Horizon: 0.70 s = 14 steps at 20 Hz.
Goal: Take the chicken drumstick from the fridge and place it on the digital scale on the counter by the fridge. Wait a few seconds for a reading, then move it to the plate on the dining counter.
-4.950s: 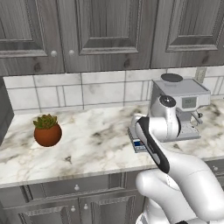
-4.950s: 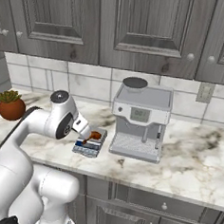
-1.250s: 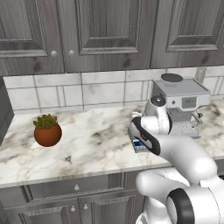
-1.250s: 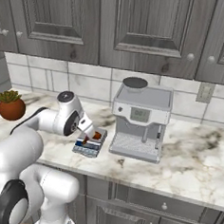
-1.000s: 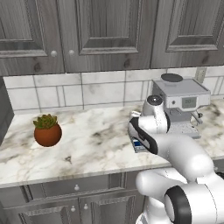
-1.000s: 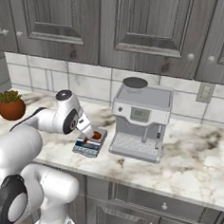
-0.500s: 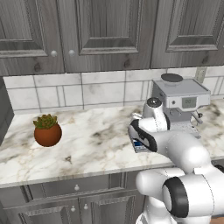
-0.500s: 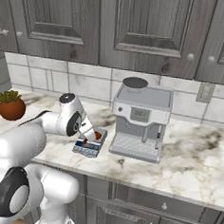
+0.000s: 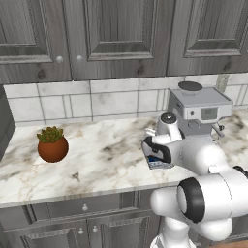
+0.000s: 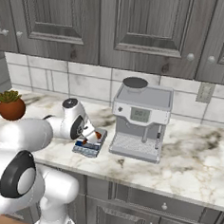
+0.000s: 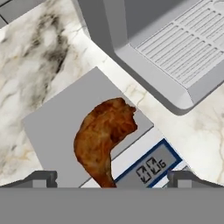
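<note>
Drawn back slightly from a second ago, end effector (image 11: 112, 177) hovering wide open just above the chicken drumstick (image 11: 105, 139), gripping nothing. Drumstick lying on the digital scale (image 11: 70, 127) directly between and beyond the fingertips, on the marble desk (image 9: 101, 160), coffee machine (image 10: 141, 118) just past it.

Grey coffee machine (image 10: 141, 118) sits on the marble wall counter (image 10: 196, 154) against the tiled backsplash (image 9: 72, 101). Potted plant (image 9: 52, 144) well apart at the far end. Dark grey cabinets (image 9: 116, 34) above.
</note>
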### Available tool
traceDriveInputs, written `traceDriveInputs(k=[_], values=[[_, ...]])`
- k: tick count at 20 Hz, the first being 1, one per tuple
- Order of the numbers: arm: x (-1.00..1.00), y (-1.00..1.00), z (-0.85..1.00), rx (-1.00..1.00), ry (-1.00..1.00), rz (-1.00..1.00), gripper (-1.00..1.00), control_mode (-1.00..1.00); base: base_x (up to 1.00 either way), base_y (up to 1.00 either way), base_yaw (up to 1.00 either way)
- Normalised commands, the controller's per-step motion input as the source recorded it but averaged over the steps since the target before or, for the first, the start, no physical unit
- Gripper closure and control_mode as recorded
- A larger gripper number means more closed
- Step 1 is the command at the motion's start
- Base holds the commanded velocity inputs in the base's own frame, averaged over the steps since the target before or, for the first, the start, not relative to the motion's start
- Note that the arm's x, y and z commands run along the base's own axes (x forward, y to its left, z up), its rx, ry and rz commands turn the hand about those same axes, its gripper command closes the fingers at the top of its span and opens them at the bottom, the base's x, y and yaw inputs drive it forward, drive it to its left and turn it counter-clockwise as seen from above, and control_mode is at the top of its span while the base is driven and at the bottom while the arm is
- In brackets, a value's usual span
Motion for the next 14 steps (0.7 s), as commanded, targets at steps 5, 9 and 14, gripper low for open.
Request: traceDriveInputs(k=[5, 9, 14], values=[[0.33, 0.0, -0.09, 0.0, 0.0, 0.0, -1.0, -1.0, 0.0, 0.0, 0.0], [0.31, 0.0, -0.17, 0.0, 0.04, 0.0, -1.0, -1.0, 0.0, 0.0, 0.0], [0.12, 0.0, -0.22, 0.0, 0.06, 0.0, -1.0, -1.0, 0.0, 0.0, 0.0]])
